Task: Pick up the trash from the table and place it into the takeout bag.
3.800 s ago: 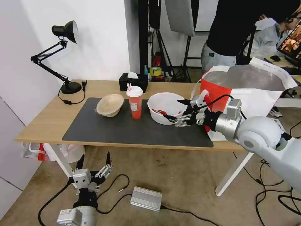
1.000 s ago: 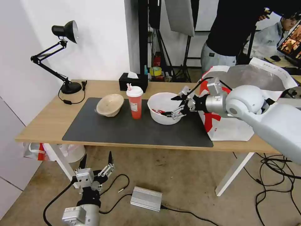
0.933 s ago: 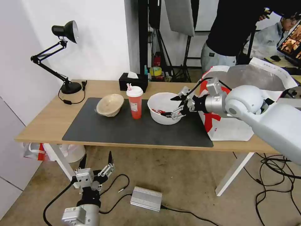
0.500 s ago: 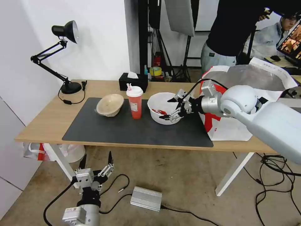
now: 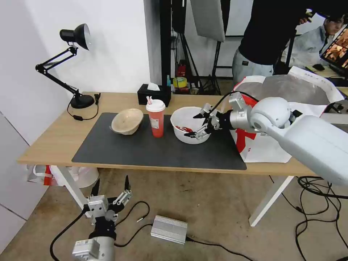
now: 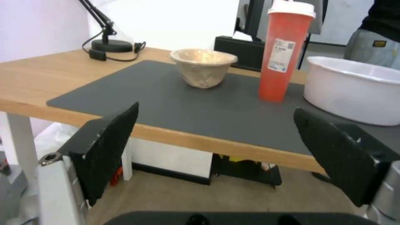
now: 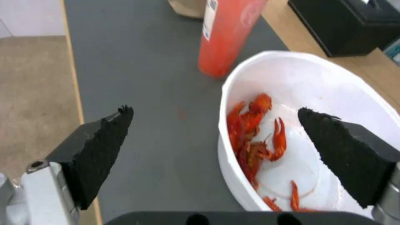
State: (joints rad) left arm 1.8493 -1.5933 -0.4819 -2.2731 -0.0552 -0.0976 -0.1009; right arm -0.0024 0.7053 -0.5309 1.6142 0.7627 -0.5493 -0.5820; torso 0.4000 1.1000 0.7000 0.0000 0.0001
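White plastic bowl [image 5: 189,125] is the target: the right hand [image 5: 197,125], spread wide, straddles its near rim. Next, moving further into the bowl over the red crayfish; left hand [image 5: 110,188] idles wide, low.

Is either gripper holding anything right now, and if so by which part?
Nothing is held. The right gripper is open, its jaws straddling the near rim of the white bowl without closing. The left gripper hangs open in front of the table.
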